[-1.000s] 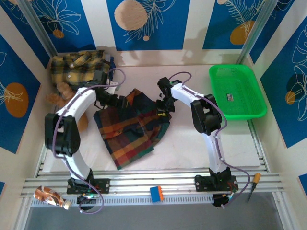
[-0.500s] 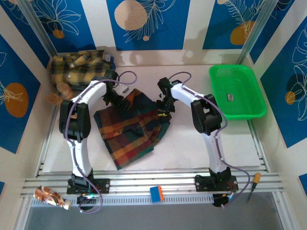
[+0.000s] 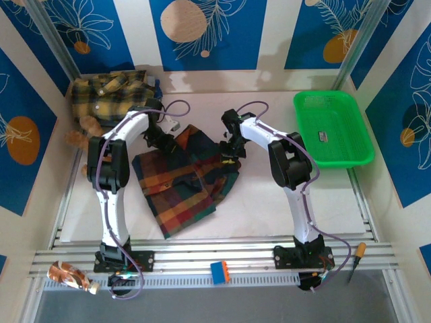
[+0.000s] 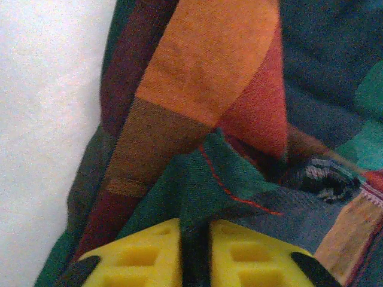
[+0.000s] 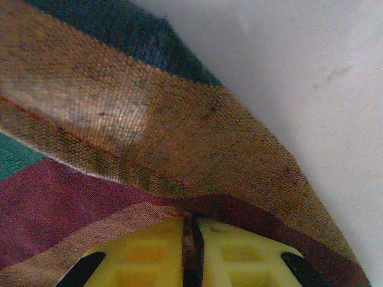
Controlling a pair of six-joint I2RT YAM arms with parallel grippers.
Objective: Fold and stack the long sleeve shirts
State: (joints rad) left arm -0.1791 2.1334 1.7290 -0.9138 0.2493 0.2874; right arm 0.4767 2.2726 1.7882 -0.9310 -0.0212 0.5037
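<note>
Left gripper point(image 4: 194, 239): clenched on the dark shirt point(image 3: 185, 182), at that shirt's far-left corner. In the left wrist view the yellow pads point(image 4: 137, 260) meet on a raised ridge of green cloth. Orange, red and navy checks spread beyond the ridge, and the bare table point(image 4: 42, 89) shows past the cloth's left edge.

Right gripper point(image 5: 191, 230): likewise clamped on the dark shirt, at its far-right edge. In the right wrist view the pads nip a thin fold of maroon and tan weave, with only a dark seam of cloth between them.

Dark shirt: lies rumpled but mostly flat on the table between the two arms, its near corner pointing toward the bases.

Yellow shirt point(image 3: 111, 93): folded into a rectangular bundle beyond and to the left of the dark shirt, well apart from it.

Bear point(image 3: 84, 129): left of the dark shirt, just on the near side of the yellow shirt, partly hidden by the left arm.

Basket point(image 3: 345, 124): right of the dark shirt, well apart, past the right arm; a small dark item lies in it.
</note>
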